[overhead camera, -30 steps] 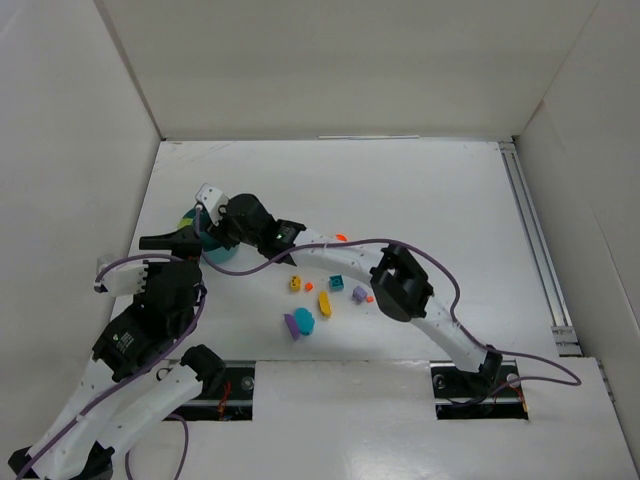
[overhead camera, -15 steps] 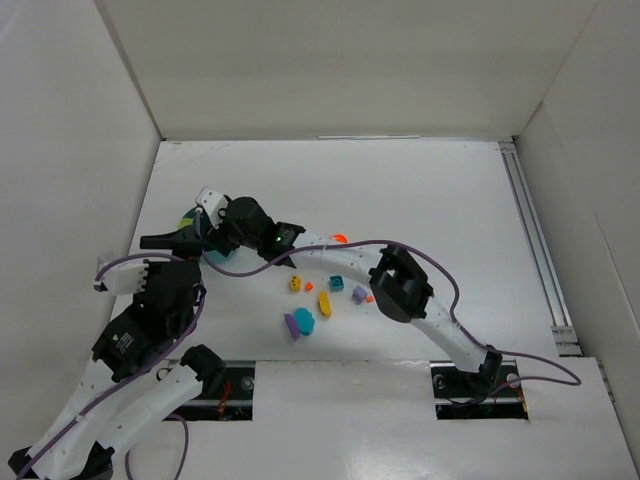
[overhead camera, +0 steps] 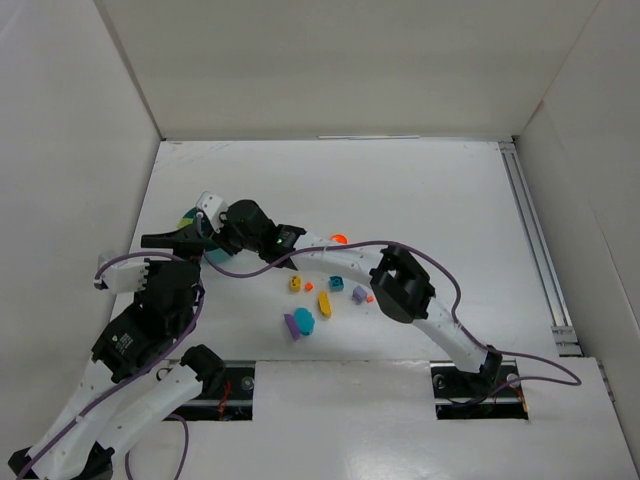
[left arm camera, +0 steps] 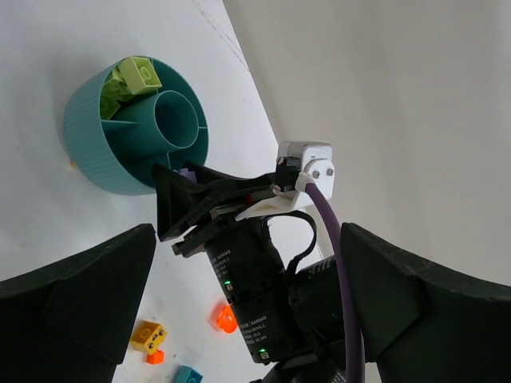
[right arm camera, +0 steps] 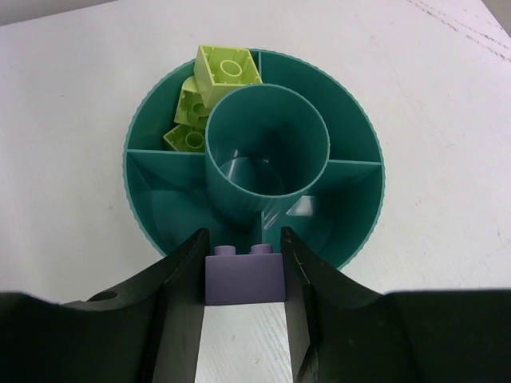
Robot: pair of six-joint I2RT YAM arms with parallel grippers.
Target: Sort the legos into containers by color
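My right gripper [right arm camera: 243, 267] is shut on a small purple lego [right arm camera: 244, 278], held over the near rim of the round teal container [right arm camera: 351, 239]. Both fingers press its sides. Three lime green legos [right arm camera: 227, 68] lie in one far wedge beside the central cup [right arm camera: 267, 152]; the other wedges look bare. From above, the right gripper [overhead camera: 212, 228] covers most of the container [overhead camera: 214, 254]. My left gripper [left arm camera: 247, 239] stands open just beside it, holding nothing. Loose legos lie on the table: yellow [overhead camera: 295, 284], teal [overhead camera: 336, 283], purple [overhead camera: 290, 325] and orange [overhead camera: 340, 238].
The left gripper [overhead camera: 172, 244] and the right arm's forearm [overhead camera: 300, 240] crowd the container's near side. A purple cable [overhead camera: 240, 270] loops over the table between the arms. A white wall rises close on the left; a metal rail [overhead camera: 535, 250] runs along the right.
The right gripper has shifted slightly toward the near side over the container with the purple lego. The left arm and the loose legos have not moved.
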